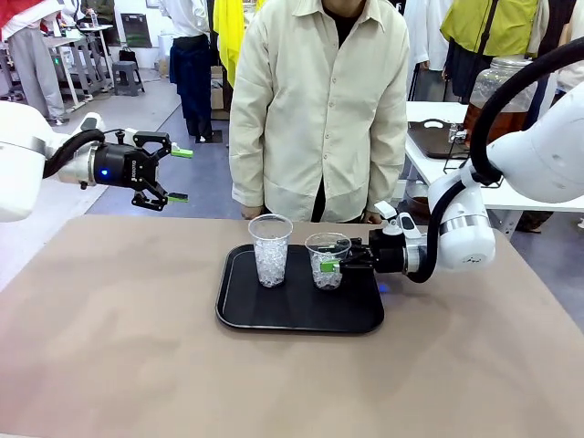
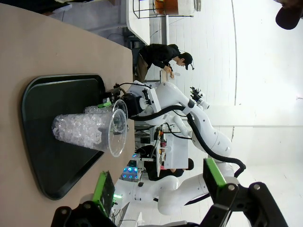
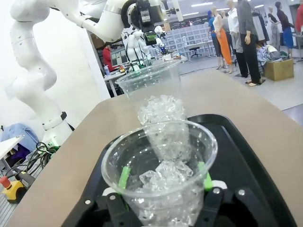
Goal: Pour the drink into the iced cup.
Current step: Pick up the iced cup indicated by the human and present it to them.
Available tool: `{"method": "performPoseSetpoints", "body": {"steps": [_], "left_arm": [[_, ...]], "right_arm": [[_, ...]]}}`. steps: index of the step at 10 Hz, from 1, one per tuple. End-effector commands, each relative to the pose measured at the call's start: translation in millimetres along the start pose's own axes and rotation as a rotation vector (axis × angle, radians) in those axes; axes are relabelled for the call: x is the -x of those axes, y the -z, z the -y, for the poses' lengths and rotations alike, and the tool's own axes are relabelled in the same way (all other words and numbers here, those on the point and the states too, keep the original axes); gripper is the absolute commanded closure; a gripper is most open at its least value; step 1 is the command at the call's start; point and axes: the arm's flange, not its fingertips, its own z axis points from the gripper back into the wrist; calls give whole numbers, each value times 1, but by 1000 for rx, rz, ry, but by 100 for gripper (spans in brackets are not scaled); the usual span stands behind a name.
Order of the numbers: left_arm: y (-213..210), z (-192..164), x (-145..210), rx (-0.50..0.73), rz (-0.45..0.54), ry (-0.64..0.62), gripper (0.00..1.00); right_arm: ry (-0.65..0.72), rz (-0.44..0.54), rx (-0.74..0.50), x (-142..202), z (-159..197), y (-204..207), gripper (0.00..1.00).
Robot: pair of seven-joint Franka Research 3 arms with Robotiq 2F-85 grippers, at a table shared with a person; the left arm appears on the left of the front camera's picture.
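Two clear plastic cups with ice stand on a black tray (image 1: 246, 310). My right gripper (image 1: 330, 265) is shut on the right iced cup (image 1: 327, 260); in the right wrist view its green pads (image 3: 124, 177) press both sides of that cup (image 3: 161, 156), with the other cup (image 3: 156, 90) just behind. The left iced cup (image 1: 271, 251) stands free. My left gripper (image 1: 173, 173) hovers open above the table's far left, empty; from its own camera (image 2: 160, 182) it looks across at the tray (image 2: 42, 94). The drink, amber liquid in a big clear jar (image 1: 497, 100), stands on a white table at the back right.
A person in a cream jacket (image 1: 319, 109) stands at the far edge, right behind the tray. The brown tabletop (image 1: 109, 347) lies bare around the tray. A dark tray (image 1: 433, 137) lies beside the jar on the white table.
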Motion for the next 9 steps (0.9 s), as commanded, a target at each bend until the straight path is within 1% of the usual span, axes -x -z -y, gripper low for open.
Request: {"method": "performPoseSetpoints", "body": {"steps": [1,2,3,5,8,9], "left_arm": [[-1,2,0,-1,4,-10,0],[-1,2,0,-1,4,-10,0],[-1,2,0,-1,4,-10,0],[-1,2,0,-1,4,-10,0],[-1,2,0,-1,4,-10,0],[-1,2,0,-1,4,-10,0]], "right_arm": [[-45,-8,-5,-21,-3,-2,32],[-91,1,5,-39,-6,-8,32],[-105,22,21,-59,-6,-16,32],[-71,62,42,-104,0,-33,32],[-62,36,24,-160,15,-51,32],[-60,28,12,-172,21,-53,32]]}}
